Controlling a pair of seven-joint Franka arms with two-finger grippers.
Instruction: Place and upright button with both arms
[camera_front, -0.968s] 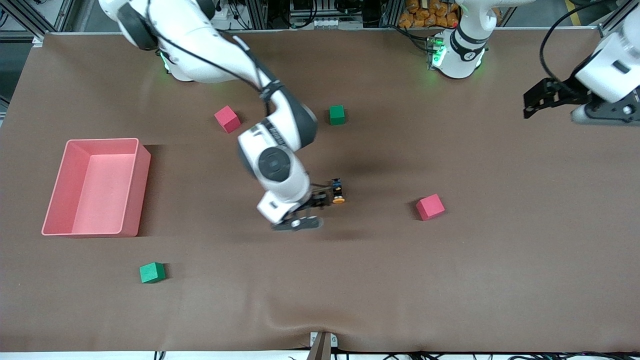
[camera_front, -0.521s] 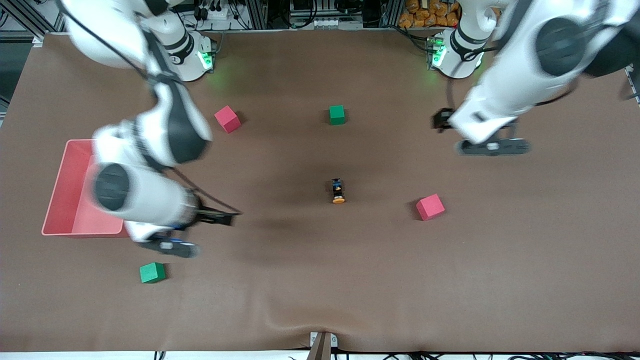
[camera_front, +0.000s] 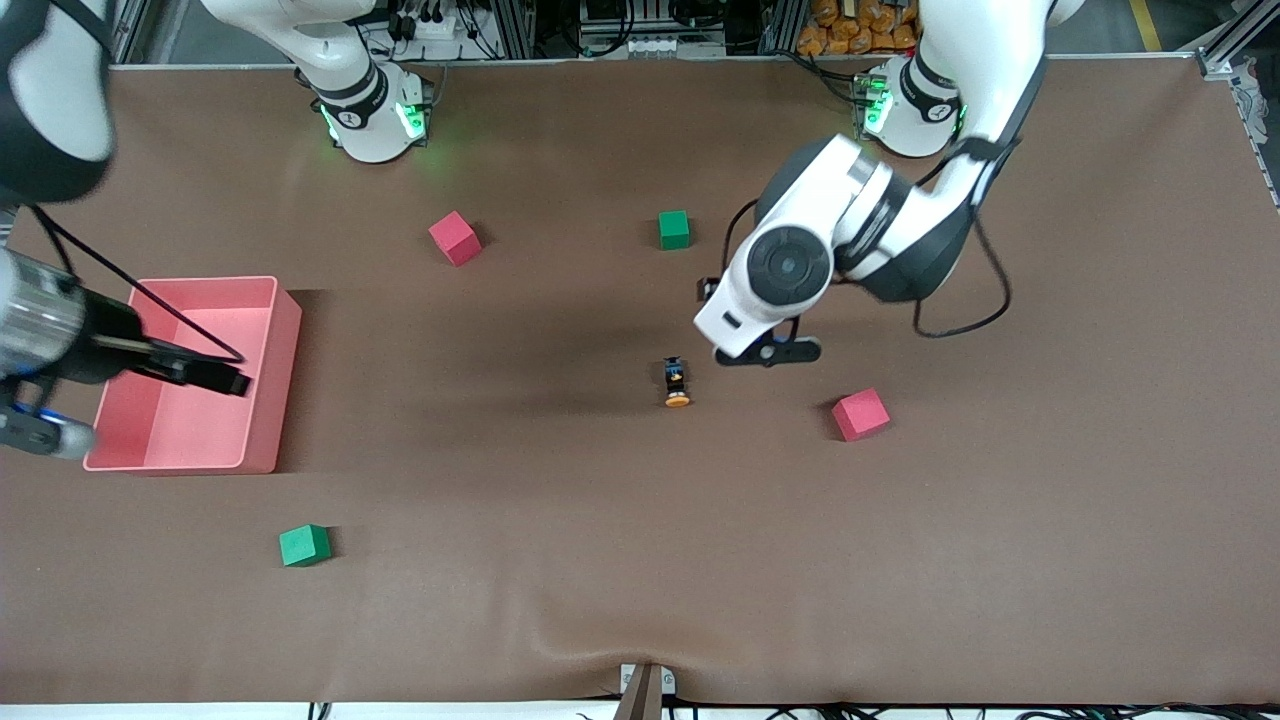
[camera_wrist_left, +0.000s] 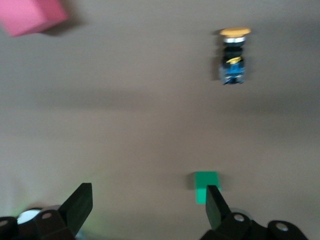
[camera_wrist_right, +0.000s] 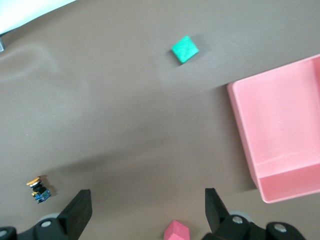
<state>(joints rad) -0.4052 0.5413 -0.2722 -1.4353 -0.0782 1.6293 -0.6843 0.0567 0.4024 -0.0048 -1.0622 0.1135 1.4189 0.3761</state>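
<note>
Brown cloth covers the worktop (camera_front: 1000, 560), and the button (camera_front: 677, 383) is seen lying on its side near the middle of it, its orange cap pointing toward the front camera and its black and blue body away from it. It is touched by neither claw.

The left claw (camera_wrist_left: 149, 206) is held in the air over the bare cloth at about one o'clock from the button, close to it; its fingers are spread wide and nothing is held between them. In the left wrist view the button (camera_wrist_left: 233, 56) and a green cube (camera_wrist_left: 206, 186) are both seen past the fingertips.

The right claw (camera_wrist_right: 148, 209) is held over the pink bin (camera_front: 262, 300) at the right arm's end of the worktop, at nine o'clock from the button and well apart from it; its fingers are also spread wide and empty.

One red cube (camera_front: 860, 414) lies at about four o'clock from the button, another red cube (camera_front: 455, 238) at ten o'clock, a green cube (camera_front: 674, 229) at twelve o'clock, and a second green cube (camera_front: 304, 545) at about eight o'clock, nearest the front camera.
</note>
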